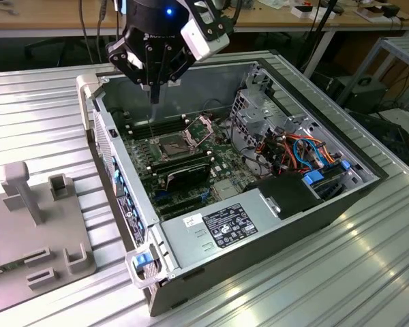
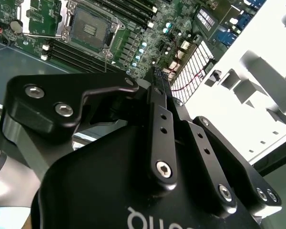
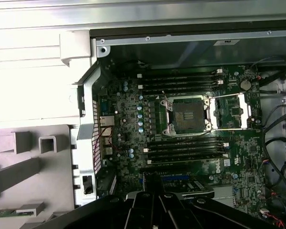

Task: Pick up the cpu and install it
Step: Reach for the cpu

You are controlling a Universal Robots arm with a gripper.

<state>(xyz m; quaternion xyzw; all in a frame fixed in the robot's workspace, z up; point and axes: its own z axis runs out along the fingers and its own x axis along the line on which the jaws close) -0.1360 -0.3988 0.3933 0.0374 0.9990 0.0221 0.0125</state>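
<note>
**Ribbed tabletop, opened case, fingers hanging over the board**

Ribbed metal tabletop (image 1: pixel 41 109) is carrying a computer case (image 1: pixel 218 88) that is lying on its side with the panel off, its motherboard (image 1: pixel 218 167) facing up. Above the board the fingers (image 1: pixel 153 87) are hanging pointed downward, drawn together so that their tips are meeting. Whether anything thin is pinched between them I cannot tell.

Below the fingers and apart from them, the cpu socket (image 1: pixel 169 145) is sitting open, its load plate (image 1: pixel 199 126) swung back and standing beyond it. A thin wire lever (image 1: pixel 153 122) is rising from the socket's edge toward the fingers.

In the first wrist view the socket (image 3: pixel 187 117) is showing a dark square centre inside a bright frame, with memory slots (image 3: pixel 181 78) running along two sides. No cpu is sitting in that square.

Well off to the exterior view's left of the fingers, outside the case, a grey fixture (image 1: pixel 34 225) with upright blocks and slots is resting on the tabletop. Below the fingers toward the case's front, the power supply (image 1: pixel 221 225) is filling a corner. Orange and blue cables (image 1: pixel 307 153) are bunching well off to the exterior view's right of the fingers.
</note>
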